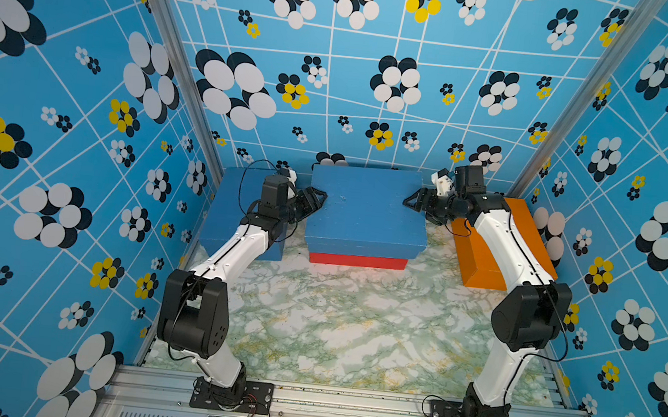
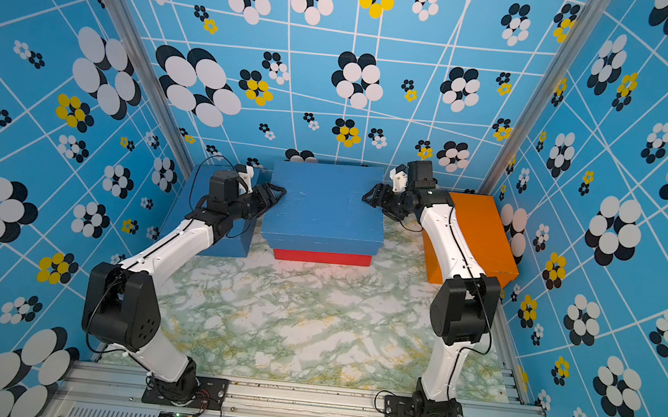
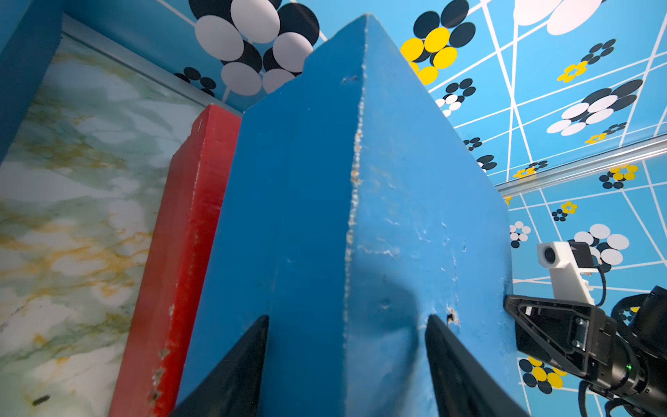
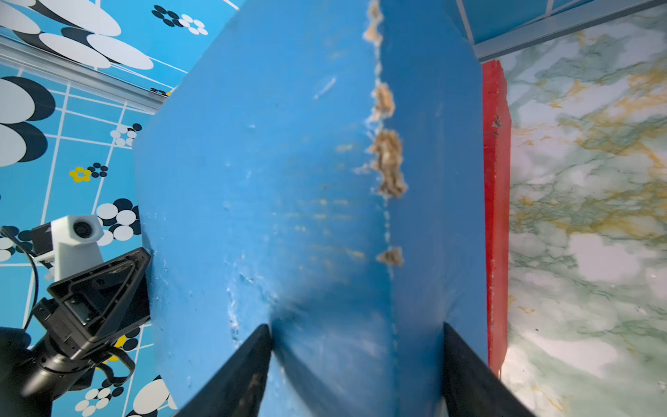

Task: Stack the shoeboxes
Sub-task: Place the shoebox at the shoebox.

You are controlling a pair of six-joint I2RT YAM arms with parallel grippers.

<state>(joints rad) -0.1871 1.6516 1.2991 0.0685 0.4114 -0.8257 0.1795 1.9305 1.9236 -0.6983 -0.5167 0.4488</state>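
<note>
In both top views a blue shoebox [image 1: 365, 208] [image 2: 324, 204] sits squarely over a red shoebox [image 1: 357, 260] [image 2: 321, 257] at the back middle. My left gripper [image 1: 318, 199] [image 3: 348, 319] is shut on its left end. My right gripper [image 1: 412, 202] [image 4: 357, 325] is shut on its right end, denting the cardboard. In each wrist view one finger lies on the lid and one on the side wall. Whether the blue box [image 3: 361, 180] [image 4: 288, 162] rests on the red box [image 3: 187, 234] [image 4: 496, 216] I cannot tell. A second blue shoebox [image 1: 232, 208] stands at the left under my left arm, an orange shoebox [image 1: 485, 266] at the right.
The marble-patterned table [image 1: 334, 322] stretches from the boxes to the front rail. Patterned blue walls close in the back and both sides, close behind the boxes. Both arm bases are bolted to the aluminium rail [image 1: 347, 403] at the front.
</note>
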